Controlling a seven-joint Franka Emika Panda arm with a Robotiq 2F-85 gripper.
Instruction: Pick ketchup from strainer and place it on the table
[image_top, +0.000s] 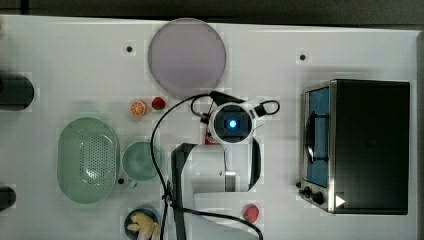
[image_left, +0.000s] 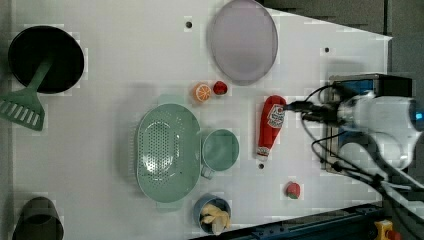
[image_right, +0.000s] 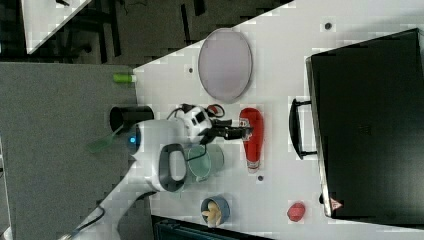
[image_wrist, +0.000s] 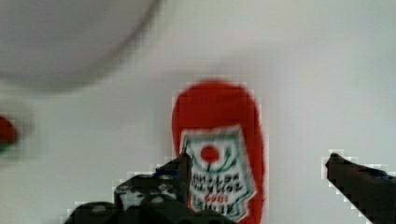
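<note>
1 ketchup (image_left: 270, 125) bottle lies flat on the white tabletop (image_left: 110, 75), outside the strainer (image_left: 167, 150), with its white cap toward the left view's bottom. It rests between the teal cup (image_left: 220, 149) and the toaster oven (image_right: 367, 125), clear of both.

1 hand (image_wrist: 257, 163) hovers over the bottle, its 2 fingers (image_wrist: 180, 170) spread wide with 1 on each side of the label and nothing between them gripped; in the wrist view the bottle sits free below them. In the right view the hand (image_right: 235, 131) reaches from the white arm toward the bottle's upper body.

1 pale green strainer sits near the left view's centre with nothing inside, touching or just beside the 1 teal cup at the left view's right of it. 1 round grey plate (image_left: 243, 40) lies toward the left view's top. Just below it are 1 orange slice (image_left: 202, 92) and 1 small red fruit (image_left: 220, 88), side by side. A 2nd red fruit (image_left: 293, 190) lies alone near the left view's lower right. 1 small blue bowl (image_left: 214, 214) holds pale yellow pieces. 1 black pot (image_left: 46, 59) stands at the left view's upper left with 1 green spatula (image_left: 25, 105) leaning out of it, and 1 dark cup (image_left: 38, 220) stands at the left view's lower left.
</note>
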